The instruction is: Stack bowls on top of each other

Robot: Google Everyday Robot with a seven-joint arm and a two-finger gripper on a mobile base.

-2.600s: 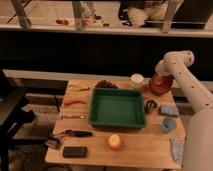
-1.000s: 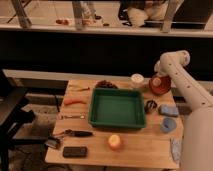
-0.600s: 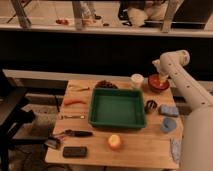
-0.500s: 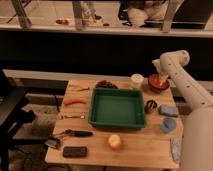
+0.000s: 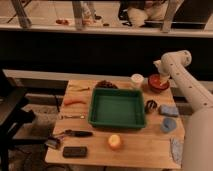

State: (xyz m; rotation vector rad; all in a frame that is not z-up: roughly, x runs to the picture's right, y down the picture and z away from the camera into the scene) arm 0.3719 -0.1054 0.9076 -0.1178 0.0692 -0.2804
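One red bowl (image 5: 158,84) is seen at the table's (image 5: 100,150) far right corner, beside a white cup (image 5: 137,79). The end effector (image 5: 161,79) is held released just over that bowl, gripping nothing. A green tray (image 5: 118,108) sits mid-table.

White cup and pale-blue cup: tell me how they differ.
The white cup is pale cream and sits at the table's far edge, left of the red bowl under the gripper. The pale-blue cup is blue and sits nearer, right of the green tray. Both are small and round.
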